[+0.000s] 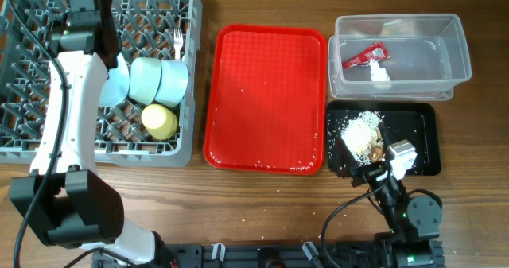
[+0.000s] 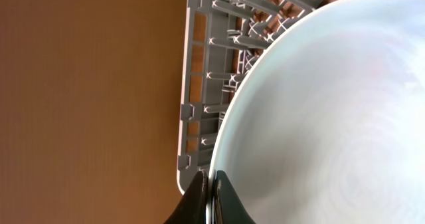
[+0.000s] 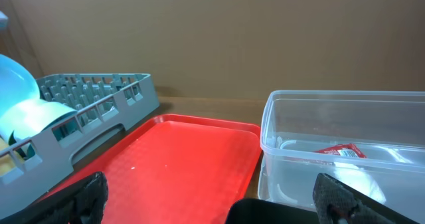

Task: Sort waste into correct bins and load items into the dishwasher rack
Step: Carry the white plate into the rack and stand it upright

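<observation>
We see the pale blue plate (image 2: 332,117) inside the dishwasher rack (image 2: 199,84), raised on its edge rather than lying flat. In the left wrist view its hollow face fills the right side, and its rim curves from the bottom middle up to the top right. The left end effector (image 2: 211,201) is pinched narrowly on that rim at the bottom. From overhead only a slice of the plate (image 1: 115,85) shows beside the left arm, in the middle of the rack (image 1: 187,145). Just to its right, two blue-green bowls (image 1: 159,79) lie on their sides against each other, their axis running across the rack. A yellow cup (image 1: 159,122) rests just in front of them, and a white fork (image 1: 178,41) sits near the rack's right wall. On the desk (image 1: 262,200) beside the rack lies a red serving tray (image 1: 266,97). Beyond it, the clear tub (image 1: 453,57) holds a red sachet (image 1: 364,56), which lies diagonally, and crumpled paper (image 1: 380,71). The black tray (image 1: 425,133) carries food scraps (image 1: 362,133). The right end effector (image 3: 214,201) stands wide and holds nothing.
</observation>
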{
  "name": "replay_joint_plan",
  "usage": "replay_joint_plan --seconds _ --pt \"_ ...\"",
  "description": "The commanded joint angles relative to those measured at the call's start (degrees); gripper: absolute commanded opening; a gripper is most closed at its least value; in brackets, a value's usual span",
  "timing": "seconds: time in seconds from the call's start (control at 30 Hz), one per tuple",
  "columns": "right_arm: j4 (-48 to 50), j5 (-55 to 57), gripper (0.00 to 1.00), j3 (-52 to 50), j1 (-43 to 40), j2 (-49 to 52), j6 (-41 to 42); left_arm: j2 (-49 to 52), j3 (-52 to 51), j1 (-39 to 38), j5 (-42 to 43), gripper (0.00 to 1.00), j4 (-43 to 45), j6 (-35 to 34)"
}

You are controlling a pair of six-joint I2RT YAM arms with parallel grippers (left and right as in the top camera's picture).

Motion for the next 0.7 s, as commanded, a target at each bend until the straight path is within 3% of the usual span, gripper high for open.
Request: replay_joint_plan --seconds 0.0,0.2,0.53,0.63,0.67 --pt "0.24 0.15 1.00 -0.15 -0.13 -0.39 -0.35 0.09 -0.13 0.52 -0.42 0.04 3.98 3.17" --pt "0.24 0.15 1.00 -0.15 -0.13 -0.39 -0.37 0.11 -0.13 0.52 -1.46 0.04 11.17 13.20" --pt "0.24 0.15 1.00 -0.15 -0.13 -0.39 -0.39 0.24 -0.15 1.31 3.74 0.04 8.48 12.61" --pt "0.24 0.15 1.00 -0.15 -0.13 -0.39 -0.37 0.22 -0.15 1.27 3.65 0.26 8.26 11.43" --pt "0.24 0.15 1.00 -0.15 -0.13 -0.39 -0.37 0.22 -0.15 1.25 3.61 0.45 8.31 10.91"
